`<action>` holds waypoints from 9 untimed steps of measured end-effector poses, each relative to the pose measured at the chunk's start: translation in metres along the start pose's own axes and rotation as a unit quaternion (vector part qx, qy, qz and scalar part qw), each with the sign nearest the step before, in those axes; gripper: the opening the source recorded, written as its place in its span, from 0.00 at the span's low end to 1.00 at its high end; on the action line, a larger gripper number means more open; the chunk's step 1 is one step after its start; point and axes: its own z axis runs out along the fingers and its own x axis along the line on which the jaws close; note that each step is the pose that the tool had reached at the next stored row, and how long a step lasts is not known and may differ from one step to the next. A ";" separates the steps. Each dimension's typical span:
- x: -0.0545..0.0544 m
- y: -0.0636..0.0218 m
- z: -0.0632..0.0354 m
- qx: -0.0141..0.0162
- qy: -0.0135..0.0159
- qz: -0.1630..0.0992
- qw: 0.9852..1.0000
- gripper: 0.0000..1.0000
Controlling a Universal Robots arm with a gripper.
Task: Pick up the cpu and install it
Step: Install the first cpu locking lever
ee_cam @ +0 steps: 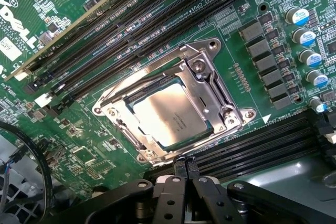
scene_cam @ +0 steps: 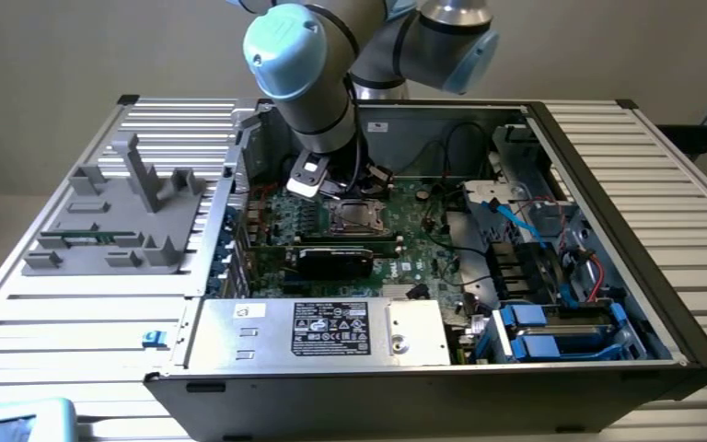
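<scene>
Inside the metal socket frame (ee_cam: 173, 111) on the green motherboard (ee_cam: 79, 129), the cpu (ee_cam: 170, 116) already lies flat, silver top up, frame arms around all 4 sides. The gripper (ee_cam: 185, 167) hangs just beside the frame's near edge, fingertips pinched together with nothing between them.

Handling, as I'd judge it:
- You're dealing with a light, stiff, thin plate. The polished lid looks slippery for flat pads.
- Fragile where it counts: the underside contacts and the socket beneath. Don't drag or tilt it.
- Take it by 2 opposite thin edges only, never across the top face. With the frame this close around it, edge access looks tight.

What you can't settle from these views:
- Whether the chip is fully seated or just resting on the socket; its underside and the socket bed are hidden.
- Glare washes out 1 corner of the lid, so any orientation mark is unreadable.
- From the exterior view, the gripper shows below the arm (scene_cam: 310, 83), and the socket is a small bright patch inside the computer case (scene_cam: 599, 166).
- Retention lever position is unclear.
</scene>
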 end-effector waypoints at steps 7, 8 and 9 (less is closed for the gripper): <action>0.000 0.0004 0.0010 0.000 0.000 0.001 1.000 0.12; 0.000 0.0004 0.0011 0.000 0.000 0.001 1.000 0.12; 0.000 0.0004 0.0012 0.000 0.000 0.001 1.000 0.12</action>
